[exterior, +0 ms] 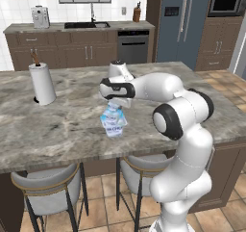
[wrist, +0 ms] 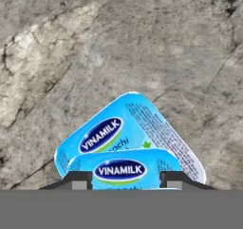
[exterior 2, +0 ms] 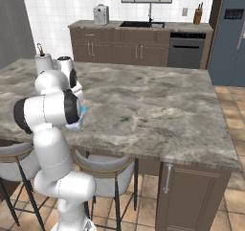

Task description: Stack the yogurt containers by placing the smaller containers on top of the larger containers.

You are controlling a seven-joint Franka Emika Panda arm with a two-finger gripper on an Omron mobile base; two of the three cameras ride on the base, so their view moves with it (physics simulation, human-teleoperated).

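Small cup atop larger tub

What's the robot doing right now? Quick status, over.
Gripper closed on small yogurt cup, directly over the larger tub. Whether the cup rests on the tub: unclear. Countertop around them bare, nothing blocking.

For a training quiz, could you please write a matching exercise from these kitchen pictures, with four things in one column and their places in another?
Things:
1. paper towel roll
2. small yogurt cup
3. large yogurt tub
4. stools

Places:
A. between the fingers of the gripper
B. under the island's near edge
C. upright on the island's left part
D. on the island, below the gripper

Pairs: 1-C, 2-A, 3-D, 4-B
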